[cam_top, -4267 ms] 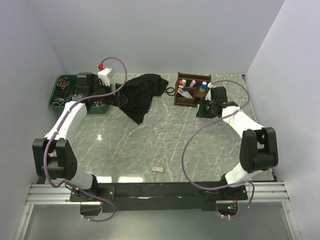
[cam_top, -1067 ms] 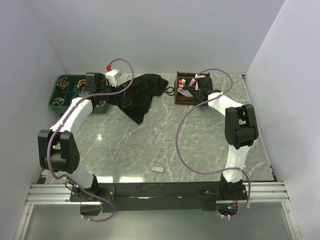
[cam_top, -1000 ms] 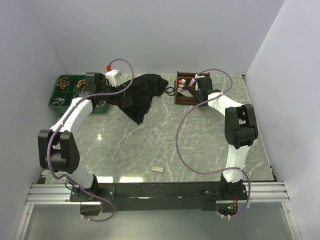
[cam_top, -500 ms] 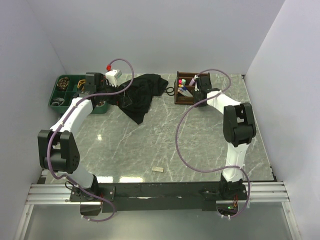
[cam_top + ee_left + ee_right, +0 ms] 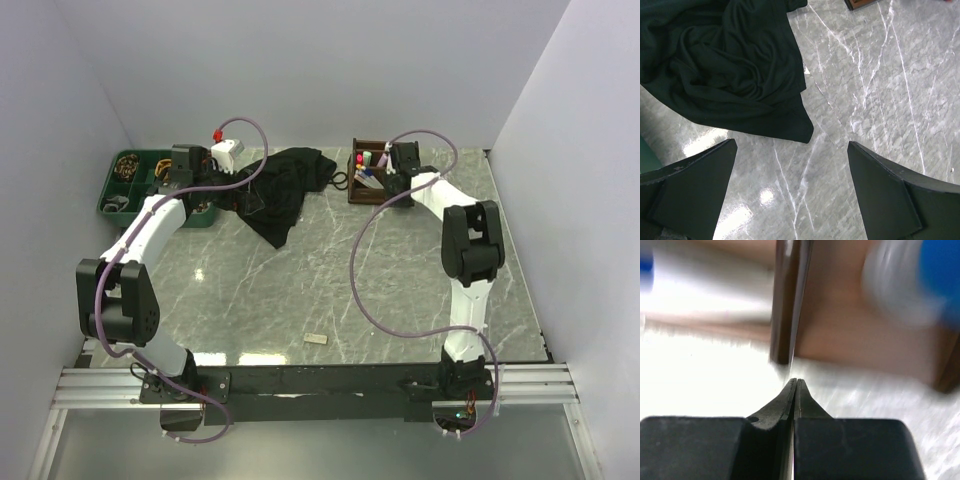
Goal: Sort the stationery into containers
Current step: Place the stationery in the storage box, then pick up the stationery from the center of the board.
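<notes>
In the wooden organiser (image 5: 363,196), the pens (image 5: 364,170) lie slanted, caps toward the back left.

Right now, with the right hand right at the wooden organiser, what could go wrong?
The shut right hand points at a divider of the wooden organiser, very close; a push forward could shove the box or tip its pens. The open left hand hangs near the black cloth; a careless drop might snag it.
</notes>
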`<act>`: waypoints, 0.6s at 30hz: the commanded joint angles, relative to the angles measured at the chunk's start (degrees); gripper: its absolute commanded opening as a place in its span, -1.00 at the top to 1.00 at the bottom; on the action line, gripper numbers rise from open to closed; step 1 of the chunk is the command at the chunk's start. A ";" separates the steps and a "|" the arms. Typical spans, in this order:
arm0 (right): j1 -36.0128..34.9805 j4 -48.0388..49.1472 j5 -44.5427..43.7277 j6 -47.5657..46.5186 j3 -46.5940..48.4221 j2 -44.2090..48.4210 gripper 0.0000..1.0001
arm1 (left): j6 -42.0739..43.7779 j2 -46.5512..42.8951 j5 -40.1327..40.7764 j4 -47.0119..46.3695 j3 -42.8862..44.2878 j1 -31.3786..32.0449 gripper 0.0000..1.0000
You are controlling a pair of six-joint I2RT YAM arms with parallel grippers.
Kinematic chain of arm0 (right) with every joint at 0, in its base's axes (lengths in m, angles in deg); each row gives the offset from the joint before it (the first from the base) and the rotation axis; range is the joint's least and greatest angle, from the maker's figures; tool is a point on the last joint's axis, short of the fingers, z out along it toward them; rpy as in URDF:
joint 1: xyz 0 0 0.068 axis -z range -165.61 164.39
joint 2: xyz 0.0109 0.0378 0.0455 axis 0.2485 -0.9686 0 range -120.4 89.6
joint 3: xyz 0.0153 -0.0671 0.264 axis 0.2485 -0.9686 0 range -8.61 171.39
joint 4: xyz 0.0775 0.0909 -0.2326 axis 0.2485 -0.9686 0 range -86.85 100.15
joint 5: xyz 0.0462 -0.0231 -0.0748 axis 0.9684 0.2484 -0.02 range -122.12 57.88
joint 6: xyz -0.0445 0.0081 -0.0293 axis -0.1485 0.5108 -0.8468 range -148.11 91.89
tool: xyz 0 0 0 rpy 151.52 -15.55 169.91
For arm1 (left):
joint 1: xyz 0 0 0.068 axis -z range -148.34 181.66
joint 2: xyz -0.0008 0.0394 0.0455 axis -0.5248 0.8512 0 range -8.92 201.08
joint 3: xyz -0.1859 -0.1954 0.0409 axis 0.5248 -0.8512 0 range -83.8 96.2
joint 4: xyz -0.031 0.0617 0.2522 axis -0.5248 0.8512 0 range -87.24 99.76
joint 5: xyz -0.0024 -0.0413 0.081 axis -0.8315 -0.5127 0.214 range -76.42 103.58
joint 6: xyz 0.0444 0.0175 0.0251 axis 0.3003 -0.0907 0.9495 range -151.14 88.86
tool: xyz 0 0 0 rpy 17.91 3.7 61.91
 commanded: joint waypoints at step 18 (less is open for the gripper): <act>-26.29 -2.85 33.15 -27.32 -34.99 36.10 -0.16 | -5.91 -12.16 0.03 -3.43 -9.50 -0.15 -0.99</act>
